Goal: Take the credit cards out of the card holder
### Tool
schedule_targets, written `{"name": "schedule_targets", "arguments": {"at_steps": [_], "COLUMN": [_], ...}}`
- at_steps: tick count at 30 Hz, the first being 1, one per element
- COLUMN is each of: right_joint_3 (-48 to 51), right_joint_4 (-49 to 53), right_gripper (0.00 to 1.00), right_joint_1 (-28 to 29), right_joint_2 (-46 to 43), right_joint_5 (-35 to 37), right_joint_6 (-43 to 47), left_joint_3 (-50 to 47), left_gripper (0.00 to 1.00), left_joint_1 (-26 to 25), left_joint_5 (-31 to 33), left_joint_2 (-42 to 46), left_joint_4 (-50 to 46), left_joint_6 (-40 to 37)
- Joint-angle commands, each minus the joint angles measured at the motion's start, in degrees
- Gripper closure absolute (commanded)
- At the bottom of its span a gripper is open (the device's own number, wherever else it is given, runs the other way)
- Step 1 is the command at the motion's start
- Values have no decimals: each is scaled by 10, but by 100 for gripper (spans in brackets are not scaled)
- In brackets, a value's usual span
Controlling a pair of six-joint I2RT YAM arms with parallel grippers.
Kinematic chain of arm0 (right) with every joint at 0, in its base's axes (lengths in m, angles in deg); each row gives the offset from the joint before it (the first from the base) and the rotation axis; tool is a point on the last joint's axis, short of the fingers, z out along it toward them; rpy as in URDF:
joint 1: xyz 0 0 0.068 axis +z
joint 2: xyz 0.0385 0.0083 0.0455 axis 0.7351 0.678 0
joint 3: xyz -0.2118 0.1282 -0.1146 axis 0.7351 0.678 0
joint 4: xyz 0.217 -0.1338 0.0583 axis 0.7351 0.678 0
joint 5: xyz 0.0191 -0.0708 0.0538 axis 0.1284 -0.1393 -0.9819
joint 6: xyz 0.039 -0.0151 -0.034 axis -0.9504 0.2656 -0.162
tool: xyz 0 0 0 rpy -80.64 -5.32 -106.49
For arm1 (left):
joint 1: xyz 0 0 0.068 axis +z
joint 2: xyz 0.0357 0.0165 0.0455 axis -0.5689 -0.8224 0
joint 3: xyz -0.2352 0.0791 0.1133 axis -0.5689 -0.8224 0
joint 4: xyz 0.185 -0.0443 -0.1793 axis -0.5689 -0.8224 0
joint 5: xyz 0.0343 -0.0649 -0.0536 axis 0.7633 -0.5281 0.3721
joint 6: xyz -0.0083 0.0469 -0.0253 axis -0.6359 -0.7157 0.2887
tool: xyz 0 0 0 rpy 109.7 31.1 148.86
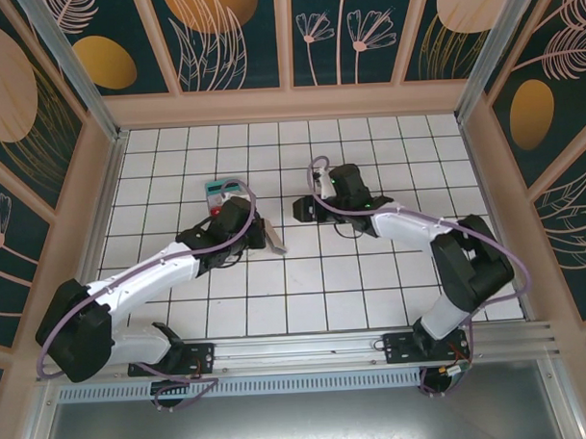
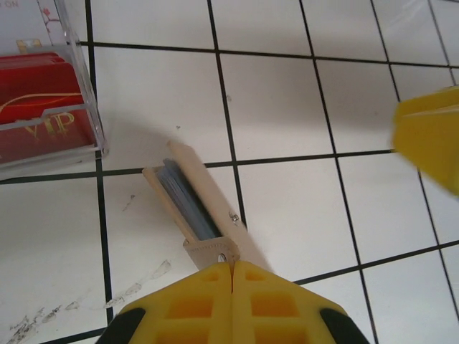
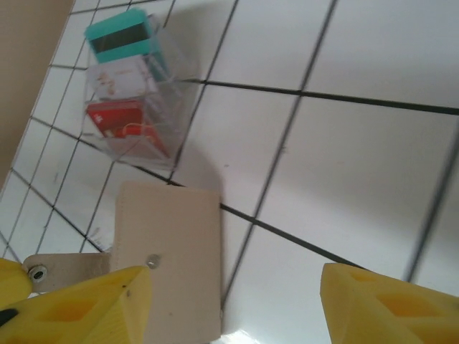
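Note:
The tan card holder (image 2: 208, 215) is held edge-on just above the tiles, a blue-grey panel showing between its flaps. My left gripper (image 2: 233, 266) is shut on its snap tab. In the top view that gripper (image 1: 260, 230) sits left of centre with the holder (image 1: 273, 239) sticking out to its right. My right gripper (image 3: 237, 287) is open, and the holder's flat face (image 3: 168, 251) lies by its left finger (image 3: 86, 304), well apart from the right finger (image 3: 387, 308). A red credit card (image 2: 39, 100) and a teal one (image 3: 118, 36) sit in a clear box.
The clear plastic box (image 1: 221, 193) stands on the white tiled floor just behind the left gripper. The right gripper (image 1: 310, 209) hovers to the right of the holder. Wooden walls (image 1: 289, 104) close in the back and both sides.

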Motion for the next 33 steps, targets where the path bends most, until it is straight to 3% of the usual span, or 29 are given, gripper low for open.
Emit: {"name": "schedule_targets", "arguments": {"at_steps": [1, 4, 11, 27, 30, 33], "right_joint_3": [-33, -51, -75, -115, -116, -118], "right_joint_4": [-6, -19, -13, 0, 1, 6], "right_gripper": [37, 37, 44, 35, 39, 51], "right_joint_1": [8, 11, 17, 49, 49, 48], "right_joint_2": [40, 73, 114, 153, 156, 157], "right_joint_5": [-64, -120, -144, -164, -160, -155], "right_joint_6": [-1, -22, -24, -18, -17, -14], "left_joint_3": [-6, 3, 3, 37, 37, 31], "left_gripper": [100, 100, 100, 100, 100, 100], "left_joint_1": [-1, -1, -1, -1, -1, -1], "left_joint_5": [9, 11, 10, 11, 14, 18], "left_joint_2": [4, -2, -14, -26, -21, -20], "left_joint_4": [20, 14, 12, 7, 5, 1], "left_joint_6": [11, 14, 15, -4, -4, -4]}}
